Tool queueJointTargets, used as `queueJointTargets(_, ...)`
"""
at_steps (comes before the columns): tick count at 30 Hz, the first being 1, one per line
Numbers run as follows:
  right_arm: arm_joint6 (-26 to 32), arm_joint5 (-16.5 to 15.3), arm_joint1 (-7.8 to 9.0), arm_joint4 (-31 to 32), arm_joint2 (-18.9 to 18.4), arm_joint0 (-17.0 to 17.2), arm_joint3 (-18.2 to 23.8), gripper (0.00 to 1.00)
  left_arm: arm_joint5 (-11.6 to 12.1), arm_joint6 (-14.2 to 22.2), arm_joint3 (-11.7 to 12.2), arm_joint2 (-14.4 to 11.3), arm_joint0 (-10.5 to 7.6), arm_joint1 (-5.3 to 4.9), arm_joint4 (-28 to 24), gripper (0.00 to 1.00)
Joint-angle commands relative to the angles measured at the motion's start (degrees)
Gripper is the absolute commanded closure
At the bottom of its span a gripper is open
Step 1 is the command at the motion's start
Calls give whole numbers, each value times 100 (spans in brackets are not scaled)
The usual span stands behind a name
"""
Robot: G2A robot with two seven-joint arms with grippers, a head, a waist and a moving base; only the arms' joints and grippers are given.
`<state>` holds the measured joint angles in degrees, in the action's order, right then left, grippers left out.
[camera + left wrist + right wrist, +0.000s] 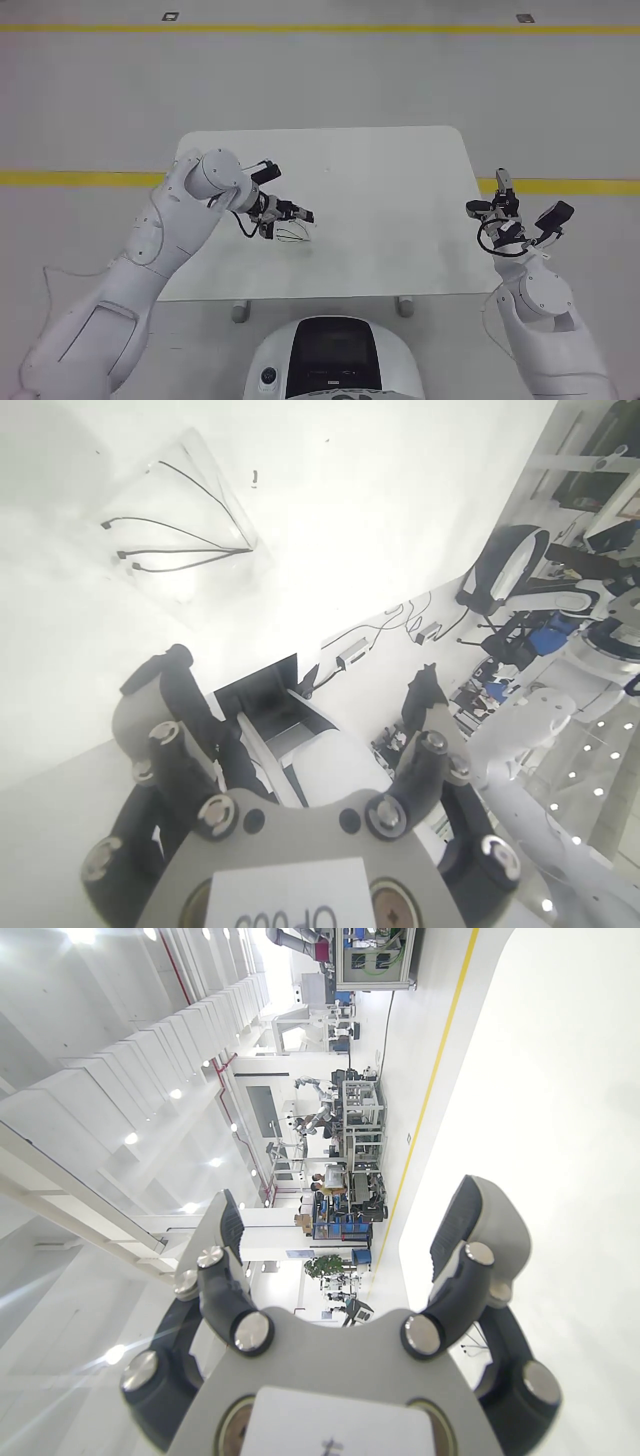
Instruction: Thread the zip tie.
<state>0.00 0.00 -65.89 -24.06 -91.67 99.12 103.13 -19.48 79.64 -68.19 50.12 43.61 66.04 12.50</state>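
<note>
White, round-cornered tabletop (380, 190) carries a clear, crumpled plastic bag (150, 495) toward its left front part. Inside the bag lie several thin black zip ties (180, 550), their tails bunched into one corner and their heads fanned apart. The left gripper (300, 670) hangs just beside the bag, jaws spread and holding nothing. The right gripper (345, 1208) sits off the table's right edge, jaws likewise apart and empty.
</note>
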Motion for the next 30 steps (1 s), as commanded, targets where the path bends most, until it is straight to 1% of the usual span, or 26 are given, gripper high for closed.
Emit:
queueJointTargets(1,0,0,0,0,0,0,0,0,0,0,0,0,0,0,-3,0)
queueJointTargets(2,0,0,0,0,0,0,0,0,0,0,0,0,0,0,-3,0)
queueJointTargets(3,0,0,0,0,0,0,0,0,59,0,-139,-40,8,11,-63,0)
queueJointTargets(4,0,0,0,0,0,0,0,0,37,0,-317,-143,36,17,-99,0)
queueJointTargets(5,0,0,0,0,0,0,0,0,0,0,-376,-219,10,3,35,0)
queueJointTargets(6,0,0,0,0,0,0,0,0,0,0,-400,-276,13,-4,-1,0)
queueJointTargets(7,0,0,0,0,0,0,0,0,0,0,-392,-391,-21,-18,-97,0)
queueJointTargets(8,0,0,0,0,0,0,0,0,0,0,-388,-521,-85,-37,-66,0)
queueJointTargets(9,0,0,0,0,0,0,0,0,0,0,-318,-683,-145,-59,-64,0)
queueJointTargets(10,0,0,0,0,0,0,0,0,0,0,-234,-879,-277,-83,-151,0)
queueJointTargets(11,0,0,0,0,0,0,0,0,0,0,-168,-1018,-371,-103,-259,0)
queueJointTargets(12,0,0,0,0,0,0,0,0,0,0,-82,-1214,-483,-127,-296,0)
queueJointTargets(13,0,0,0,0,0,0,0,0,0,0,-58,-1483,-660,-157,-337,0)
queueJointTargets(15,0,0,0,0,0,0,0,0,0,0,9,-1788,-885,-207,-646,0)
queueJointTargets(16,0,0,0,0,0,0,0,0,0,0,45,-1972,-1020,-239,-671,0)
queueJointTargets(17,0,0,0,0,0,0,0,0,0,0,116,-2148,-1167,-276,-862,0)
queueJointTargets(19,0,0,0,0,0,0,0,0,0,0,197,-2440,-1389,-329,-1056,0)
queueJointTargets(20,0,0,0,0,0,0,0,0,0,0,241,-2608,-1505,-360,-1290,0)
queueJointTargets(21,0,0,0,0,0,0,0,0,0,0,239,-2762,-1601,-383,-1405,0)
queueJointTargets(22,0,0,0,0,0,0,0,0,0,0,234,-2818,-1641,-391,-1401,0)
queueJointTargets(30,0,0,0,0,0,0,0,0,0,0,234,-2818,-1641,-391,-1401,0)
